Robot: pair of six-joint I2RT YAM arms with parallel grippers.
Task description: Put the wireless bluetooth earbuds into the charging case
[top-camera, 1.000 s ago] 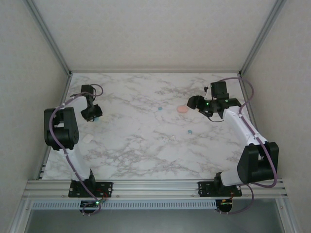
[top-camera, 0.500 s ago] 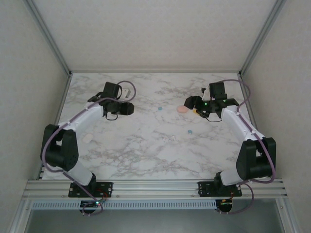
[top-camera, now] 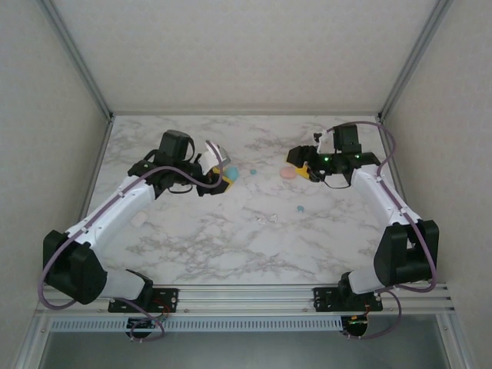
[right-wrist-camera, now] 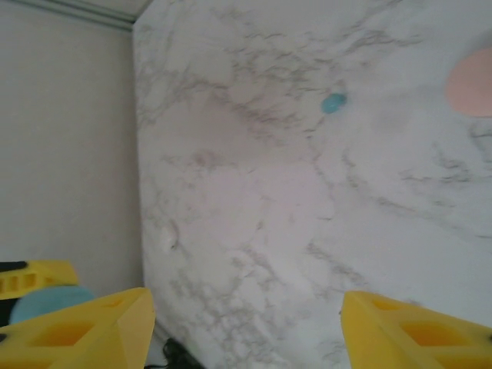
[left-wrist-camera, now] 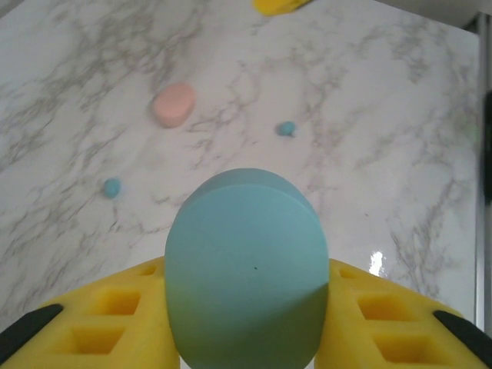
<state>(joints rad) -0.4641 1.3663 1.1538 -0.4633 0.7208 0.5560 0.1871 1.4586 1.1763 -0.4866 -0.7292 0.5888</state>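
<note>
Earbuds (left-wrist-camera: pixel 286 128): two teal ones lie loose on the counter (left-wrist-camera: pixel 400 115) near the pink case (left-wrist-camera: pixel 174 104). Left pincer (top-camera: pixel 224 178) grips the teal case (left-wrist-camera: pixel 246 284), likely to receive them; right pincer (top-camera: pixel 300 164) wide, empty, beside the pink case.

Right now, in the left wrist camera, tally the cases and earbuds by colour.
teal case: 1
pink case: 1
teal earbuds: 2
total: 4
</note>
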